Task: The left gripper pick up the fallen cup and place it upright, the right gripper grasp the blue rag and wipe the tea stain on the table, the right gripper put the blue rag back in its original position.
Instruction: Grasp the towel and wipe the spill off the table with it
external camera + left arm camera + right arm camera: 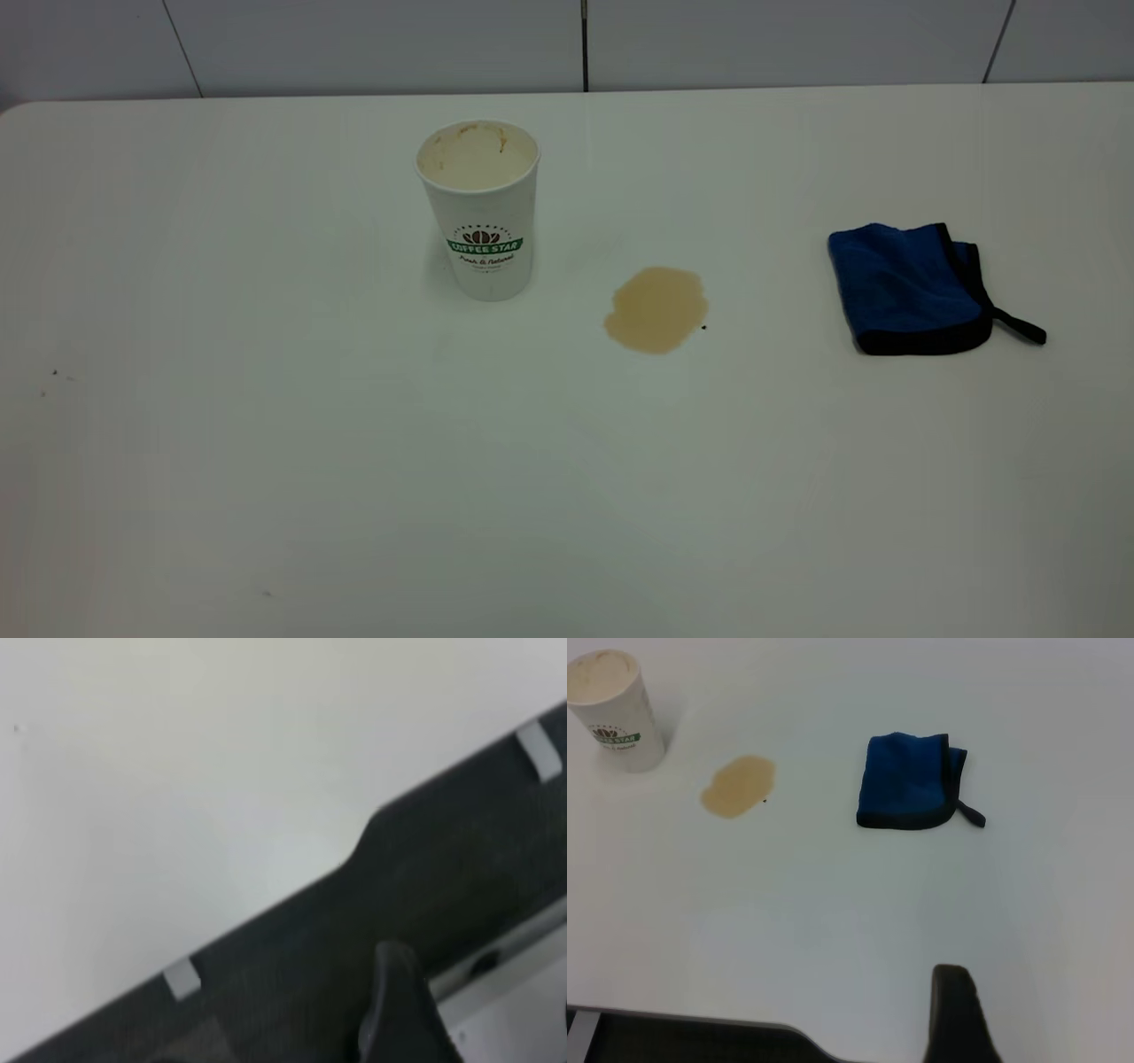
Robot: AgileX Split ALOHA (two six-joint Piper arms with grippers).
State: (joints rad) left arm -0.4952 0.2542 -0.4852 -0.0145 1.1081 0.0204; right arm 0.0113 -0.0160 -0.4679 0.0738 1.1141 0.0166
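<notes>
Neither arm showing in the exterior view. Left gripper [399, 1010] hanging over the table [177, 771] edge, only one dark finger in sight, spread impossible to tell. Right gripper [957, 1014] hovering near the table's edge, likewise unreadable. Cup [479, 208] standing upright, tea stain [656, 308] lying just beside it, unwiped. Blue rag [912, 288] lying folded, well apart to the right, untouched.
</notes>
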